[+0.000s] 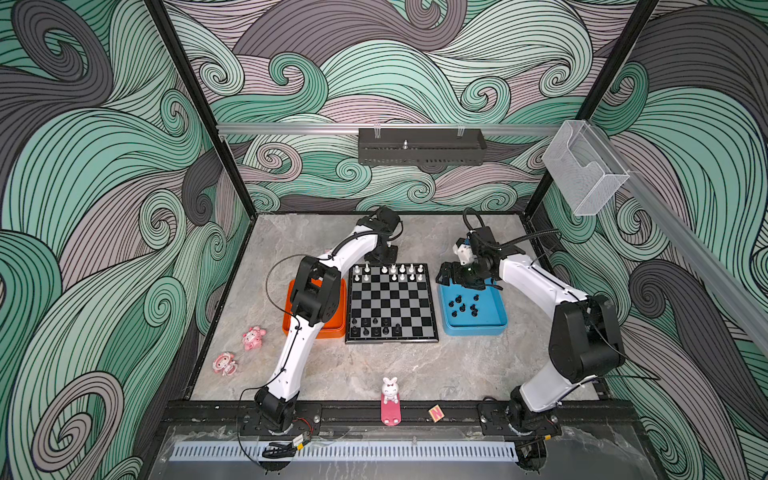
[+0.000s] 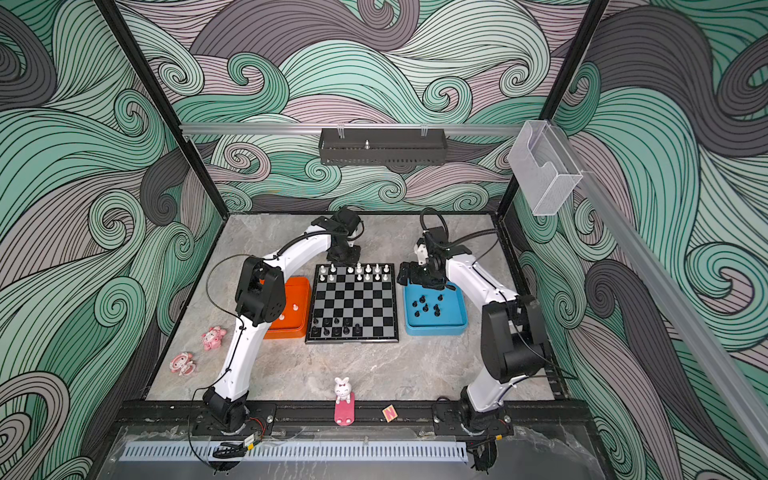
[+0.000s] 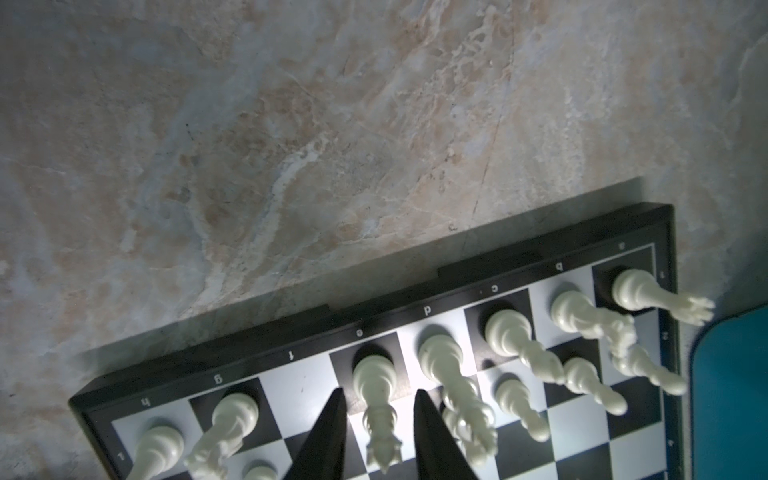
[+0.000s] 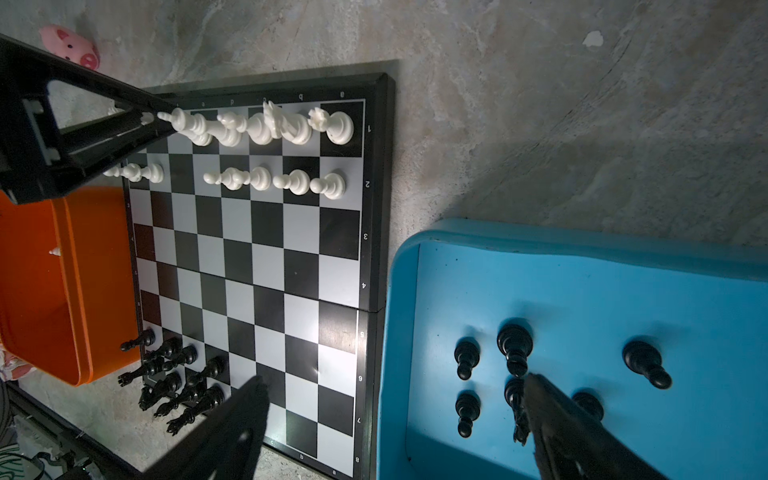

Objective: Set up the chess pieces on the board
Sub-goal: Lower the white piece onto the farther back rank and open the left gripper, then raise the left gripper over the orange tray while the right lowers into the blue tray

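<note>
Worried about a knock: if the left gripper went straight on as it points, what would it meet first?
The left gripper would likely meet the board at the e square, fingertips either side of the white piece there; depth unclear.

Middle of the board [image 1: 392, 301] is wide open, white pieces [image 1: 402, 270] crowding the far rows, black pieces [image 1: 376, 321] its near-left corner.

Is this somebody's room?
Probably not: it looks like a robot test booth. Two arms are bolted to a black rail, and swirly walls on a metal frame enclose the table with the chessboard.
</note>
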Tool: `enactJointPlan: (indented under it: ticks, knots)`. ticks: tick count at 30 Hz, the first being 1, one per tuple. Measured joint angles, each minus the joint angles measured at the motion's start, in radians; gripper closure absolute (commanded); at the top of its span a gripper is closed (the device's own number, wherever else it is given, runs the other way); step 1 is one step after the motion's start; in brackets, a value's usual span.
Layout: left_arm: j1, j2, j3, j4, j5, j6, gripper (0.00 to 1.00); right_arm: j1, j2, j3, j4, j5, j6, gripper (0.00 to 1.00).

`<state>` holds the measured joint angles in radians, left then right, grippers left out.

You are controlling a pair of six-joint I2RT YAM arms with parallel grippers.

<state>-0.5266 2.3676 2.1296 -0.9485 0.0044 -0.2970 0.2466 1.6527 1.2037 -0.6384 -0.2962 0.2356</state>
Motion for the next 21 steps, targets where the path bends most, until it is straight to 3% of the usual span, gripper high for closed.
enactJointPlan:
  ticks: [11,21]
  knots:
    - [0.000,-0.056,-0.002,-0.005,-0.024,0.000,0.61,0.000,0.000,0.000,-0.002,0.002,0.001,0.04]
    - [0.011,-0.265,-0.153,-0.006,-0.087,0.000,0.60,-0.006,-0.016,0.006,-0.040,0.069,0.005,0.03]
